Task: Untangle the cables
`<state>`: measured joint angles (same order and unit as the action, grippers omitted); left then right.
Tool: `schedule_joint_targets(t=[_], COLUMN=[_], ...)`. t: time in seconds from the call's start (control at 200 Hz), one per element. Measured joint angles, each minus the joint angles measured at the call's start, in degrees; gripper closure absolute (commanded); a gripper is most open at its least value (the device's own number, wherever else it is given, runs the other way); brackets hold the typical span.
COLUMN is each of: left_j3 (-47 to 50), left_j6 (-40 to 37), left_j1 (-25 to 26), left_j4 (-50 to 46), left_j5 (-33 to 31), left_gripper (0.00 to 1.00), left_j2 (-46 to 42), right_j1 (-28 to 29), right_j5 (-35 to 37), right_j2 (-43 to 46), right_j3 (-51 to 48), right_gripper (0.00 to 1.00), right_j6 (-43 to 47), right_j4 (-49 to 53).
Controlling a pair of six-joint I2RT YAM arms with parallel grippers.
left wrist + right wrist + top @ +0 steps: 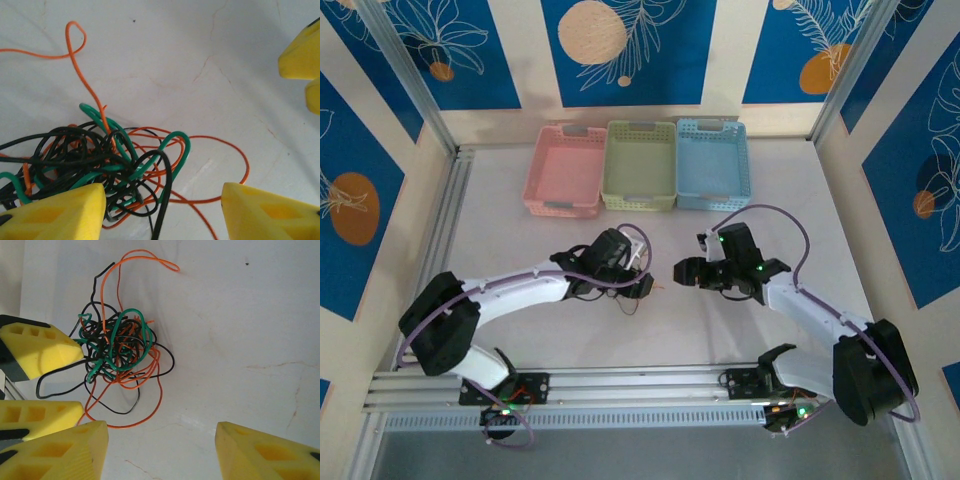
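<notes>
Here, tangled black, orange and green cables (120, 347) at left gripper (163, 194)

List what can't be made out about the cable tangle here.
Top external: the cables are too small to sort by colour, and the left gripper covers most of them.
Left wrist: the bottom and left edges cut them off; a yellow finger hides part.
Right wrist: which strand crosses over which is packed too densely to tell.
</notes>
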<state>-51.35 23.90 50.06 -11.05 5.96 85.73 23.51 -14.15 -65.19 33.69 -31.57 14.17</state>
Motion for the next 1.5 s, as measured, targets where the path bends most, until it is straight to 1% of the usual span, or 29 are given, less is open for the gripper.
schedule_joint_targets(t=[0.11,0.235,0.4,0.45,0.46,0.51,0.54,0.645,0.855,0.98,1.07,1.125,1.215,1.27,1.375,1.5], left_j3=[-0.2,-0.3,-0.3,-0.2,-0.3,-0.2,-0.2,-0.2,-0.2,-0.3,-1.8,-2.9,-3.6,-3.6,-3.6,-3.6], left_j6=[-0.2,-0.5,-0.9,-0.9,-0.9,-1.3,-1.3,-2.1,-2.0,-2.5,-3.3,-3.5,-3.9,-3.9,-3.9,-3.9], left_j1=[0.0,0.0,0.0,0.0,0.0,0.0,0.0,0.1,0.1,0.1,0.1,0.1,0.1,0.1,0.1,0.1], left_j4=[-0.1,-0.3,-0.9,-1.2,-1.4,-2.0,-2.3,-3.8,-6.5,-8.6,-11.3,-12.5,-13.7,-14.4,-15.4,-15.9], left_j5=[0.0,-0.1,-0.5,-0.8,-1.0,-1.6,-1.9,-3.1,-5.0,-5.0,-5.0,-4.9,-4.9,-4.8,-4.5,-4.5], left_gripper=[0.41,0.49,0.52,0.55,0.56,0.75,0.83,1.00,1.00,1.00,1.00,1.00,1.00,1.00,1.00,1.00], left_j2=[0.0,0.0,-0.1,-0.4,-0.5,-1.2,-1.7,-3.5,-7.6,-10.4,-11.7,-12.3,-14.0,-15.1,-16.5,-17.0], right_j1=[-1.2,-2.3,-2.5,-2.5,-2.5,-2.5,-2.5,-2.5,-2.5,-1.2,3.3,7.6,14.9,17.8,20.1,20.4], right_j5=[-0.7,-1.4,-2.0,-2.0,-2.1,-2.2,-2.4,-2.4,-2.8,-2.8,-2.1,-0.8,1.5,2.5,4.4,5.9], right_j2=[0.6,0.6,0.6,0.6,0.6,0.6,0.6,0.6,0.9,3.8,8.4,11.3,14.5,15.1,14.8,12.5], right_j3=[-0.7,-1.1,-1.4,-1.4,-1.4,-1.4,-1.4,-1.4,-1.5,-1.7,-1.7,-1.7,-1.6,-1.5,-1.3,-0.2], right_gripper=[0.41,0.41,0.41,0.41,0.41,0.41,0.41,0.41,0.41,0.40,0.38,0.36,0.33,0.32,0.30,0.29], right_j6=[-0.3,-0.4,-0.4,-0.4,-0.5,-0.4,-0.4,-0.4,-0.4,-0.3,0.6,2.3,6.5,9.5,15.9,22.9], right_j4=[-0.2,-0.5,-0.8,-0.9,-0.9,-1.0,-0.9,-1.0,-1.2,-1.3,-1.6,-2.2,-3.5,-4.3,-4.6,-5.1])
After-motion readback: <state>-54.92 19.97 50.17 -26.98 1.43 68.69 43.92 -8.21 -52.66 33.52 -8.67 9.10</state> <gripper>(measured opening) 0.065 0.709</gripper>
